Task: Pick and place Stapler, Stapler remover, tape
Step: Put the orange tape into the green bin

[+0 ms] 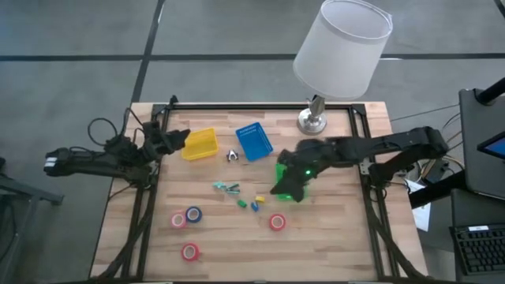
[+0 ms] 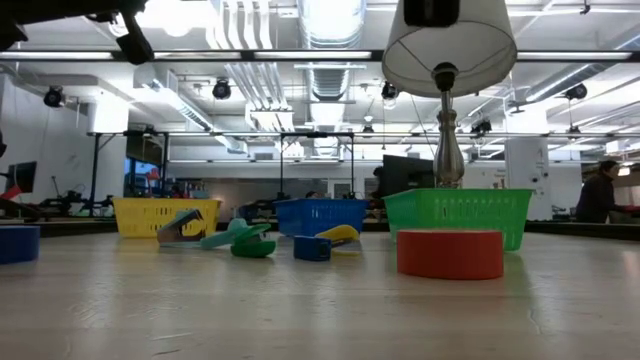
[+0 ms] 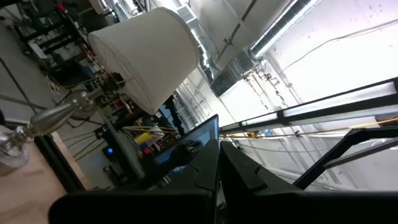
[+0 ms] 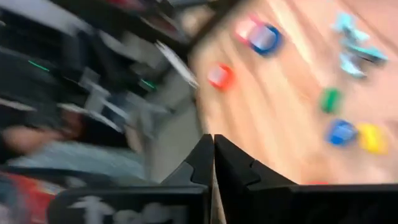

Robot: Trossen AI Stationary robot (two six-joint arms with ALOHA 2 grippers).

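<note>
Right gripper (image 4: 213, 146): fingers pressed together, nothing between them; seen from above, poised over the green tray (image 1: 286, 178) toward the desk's right edge. Left gripper (image 3: 219, 155): fingers together too, empty, held at the far left corner beside the yellow tray (image 1: 200, 144).

High view only: full layout. Blue tray (image 1: 254, 142) at the far edge, between yellow tray and lamp (image 1: 341, 49). Small metal stapler remover (image 1: 233, 155) just in front, between yellow and blue trays. Teal stapler (image 1: 226, 188) near desk centre; small green, blue and yellow bits (image 1: 254, 203) just nearer. Tape: red roll (image 1: 178, 219) touching blue roll (image 1: 193, 214) toward the near left; another red roll (image 1: 189, 252) close to the near edge; fourth red roll (image 1: 277, 222) right of centre.

Low view only: tray walls as mesh baskets, red roll (image 2: 450, 253) looming large in front of green tray, blue roll (image 2: 18, 244) cut by the frame; person (image 2: 598, 196) far off in the room.

Right wrist view blurred; rolls and small bits recognisable by colour only.

Open wood along the near edge right of the rolls and at the near right corner.
</note>
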